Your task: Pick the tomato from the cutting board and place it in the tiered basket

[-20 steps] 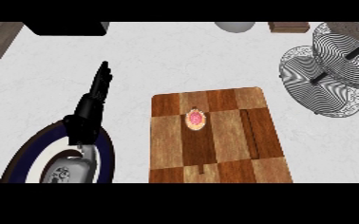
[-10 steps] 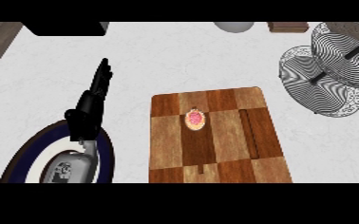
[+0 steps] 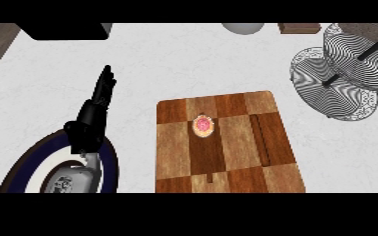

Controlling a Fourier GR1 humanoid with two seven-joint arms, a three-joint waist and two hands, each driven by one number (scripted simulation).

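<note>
- Your tomato (image 3: 203,125) sits on the cutting board (image 3: 258,150), a little left of the board's middle and toward its far half, with nothing touching it.
- The tiered basket (image 3: 336,82) stands on the counter (image 3: 184,65) just off the board's far right corner, well apart from the tomato; no tomato shows in its tiers.
- The left hand (image 3: 94,110) hangs over bare counter to the left of the board, fingers straight and pointing away from you, holding nothing.
- Against the view 1 second ago, the whole view, that hand included, has shifted slightly to the left; the tomato lies exactly where it lay on the board.
- That small shift may be the head turning, but it is too slight to settle anything about the pick.
- The right hand shows nowhere, so you cannot say what it is doing.
- The basket is cut off at the right edge, and its upper tier blurs into the lower one.
- The grey object (image 3: 244,27) and brown object (image 3: 299,28) at the far edge are clipped; I cannot name them.
</note>
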